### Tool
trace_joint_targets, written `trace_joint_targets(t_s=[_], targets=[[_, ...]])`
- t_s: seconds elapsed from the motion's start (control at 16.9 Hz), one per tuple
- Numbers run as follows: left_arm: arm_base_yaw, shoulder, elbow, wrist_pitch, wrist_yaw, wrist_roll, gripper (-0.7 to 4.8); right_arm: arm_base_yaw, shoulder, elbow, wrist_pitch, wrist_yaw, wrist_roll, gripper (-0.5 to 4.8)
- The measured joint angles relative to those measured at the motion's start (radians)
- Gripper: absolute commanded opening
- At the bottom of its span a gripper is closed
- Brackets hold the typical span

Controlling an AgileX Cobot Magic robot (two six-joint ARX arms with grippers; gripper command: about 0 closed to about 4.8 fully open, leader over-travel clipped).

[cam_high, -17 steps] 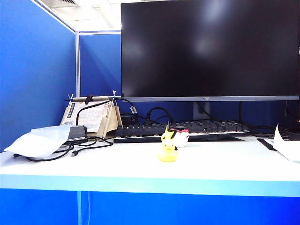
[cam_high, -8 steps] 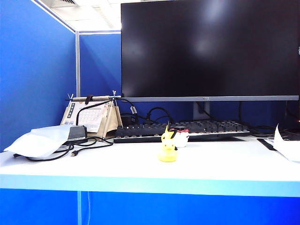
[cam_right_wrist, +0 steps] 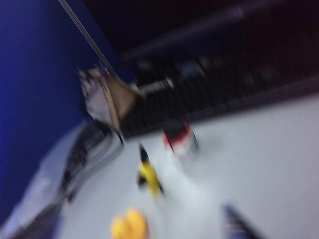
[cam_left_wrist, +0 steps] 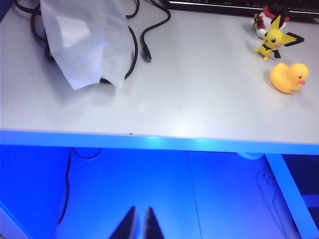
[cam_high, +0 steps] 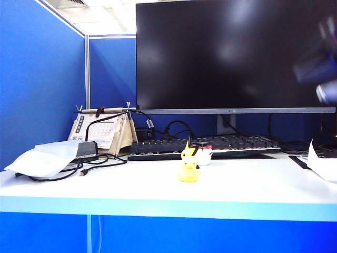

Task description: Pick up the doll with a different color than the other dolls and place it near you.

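Left gripper (cam_left_wrist: 139, 225): below the white table's (cam_left_wrist: 189, 99) front edge, tips narrow, almost touching, holding nothing. Right gripper (cam_high: 322, 74): a blur high on the right, before the black monitor (cam_high: 231, 52); width impossible to tell. Nearest on the table, yellow rubber duck (cam_high: 188, 172); behind it, yellow pointed-ear figure (cam_high: 188, 152); close beside that, small white rounded doll with red-and-black cap (cam_high: 204, 155), just before the black keyboard (cam_high: 237, 143).
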State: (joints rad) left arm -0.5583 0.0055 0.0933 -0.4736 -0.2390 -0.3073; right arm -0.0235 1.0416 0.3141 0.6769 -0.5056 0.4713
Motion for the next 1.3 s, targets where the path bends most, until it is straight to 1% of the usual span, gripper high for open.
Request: trace_joint_targets(t_s=[0.18, 0.3, 0.53, 0.65, 0.77, 1.01, 1.13, 1.18, 1.3], targets=[[0.000, 0.000, 0.000, 0.000, 0.000, 0.000, 0.30, 0.001, 0.022, 0.191, -0.067, -0.008, 0.000, 4.79], [0.000, 0.000, 0.000, 0.000, 0.000, 0.000, 0.30, 0.004, 0.080, 0.280, -0.102, -0.013, 0.001, 4.79], [0.000, 0.000, 0.000, 0.000, 0.000, 0.000, 0.30, 0.105, 0.290, 0.394, -0.130, -0.053, -0.003, 4.79], [0.000, 0.000, 0.000, 0.000, 0.000, 0.000, 0.30, 0.146, 0.401, 0.436, -0.147, -0.053, -0.047, 4.79], [0.000, 0.000, 0.000, 0.000, 0.000, 0.000, 0.30, 0.152, 0.515, 0.524, -0.206, -0.052, -0.102, 4.79], [0.000, 0.000, 0.000, 0.000, 0.000, 0.000, 0.30, 0.159, 0.679, 0.717, -0.262, -0.045, -0.110, 4.79], [0.000, 0.000, 0.000, 0.000, 0.000, 0.000, 0.30, 0.180, 0.727, 0.778, -0.288, -0.045, -0.111, 4.79], [0.000, 0.000, 0.000, 0.000, 0.000, 0.000, 0.30, 0.208, 0.782, 0.836, -0.294, -0.045, -0.111, 4.79], [0.000, 0.000, 0.000, 0.000, 0.000, 0.000, 0.30, 0.237, 0.852, 0.893, -0.304, -0.044, -0.111, 4.79]])
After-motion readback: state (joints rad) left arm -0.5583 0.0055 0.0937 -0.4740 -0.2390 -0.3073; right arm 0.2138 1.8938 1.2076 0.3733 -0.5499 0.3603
